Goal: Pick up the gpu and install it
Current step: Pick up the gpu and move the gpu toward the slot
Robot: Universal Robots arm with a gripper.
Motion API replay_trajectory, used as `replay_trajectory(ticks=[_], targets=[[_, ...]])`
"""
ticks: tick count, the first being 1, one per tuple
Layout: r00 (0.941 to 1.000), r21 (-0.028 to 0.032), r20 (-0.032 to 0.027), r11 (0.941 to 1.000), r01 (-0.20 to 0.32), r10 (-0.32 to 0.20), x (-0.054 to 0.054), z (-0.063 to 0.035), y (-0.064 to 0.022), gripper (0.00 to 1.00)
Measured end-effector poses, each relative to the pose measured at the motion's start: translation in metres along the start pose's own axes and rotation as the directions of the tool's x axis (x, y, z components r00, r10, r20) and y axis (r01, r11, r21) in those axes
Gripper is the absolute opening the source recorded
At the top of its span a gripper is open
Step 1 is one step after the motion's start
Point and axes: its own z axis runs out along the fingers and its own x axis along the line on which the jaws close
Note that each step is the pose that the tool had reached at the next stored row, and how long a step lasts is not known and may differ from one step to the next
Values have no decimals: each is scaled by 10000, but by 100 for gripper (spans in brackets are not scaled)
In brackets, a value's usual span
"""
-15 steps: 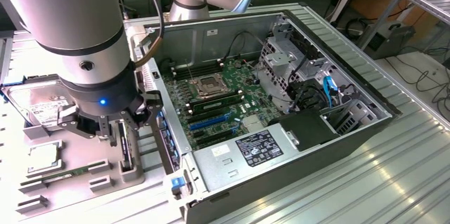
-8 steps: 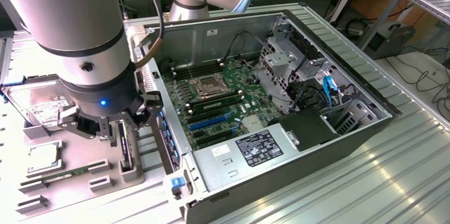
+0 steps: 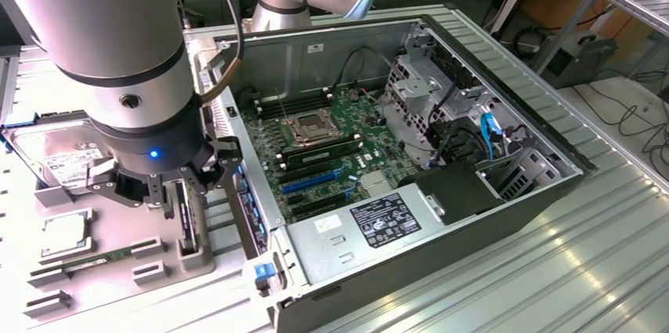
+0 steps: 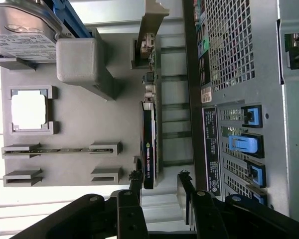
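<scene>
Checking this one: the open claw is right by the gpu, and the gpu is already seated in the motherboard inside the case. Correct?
Not quite. The open claw is right by the gpu, but the gpu stands on edge in the grey holder outside the case, not in the motherboard. The wrist view shows it.

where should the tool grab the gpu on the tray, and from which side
Pinch the gpu across its two flat dark faces near the top long edge, coming straight down from above. It stands on edge in the grey tray, thin edge up. The open tool hangs over it, a finger each side.
</scene>
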Motion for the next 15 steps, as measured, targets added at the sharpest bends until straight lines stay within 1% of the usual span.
replay_trajectory(ticks=[15], targets=[[10000, 0, 0, 10000, 0, 0, 1, 34, -2, 42]])
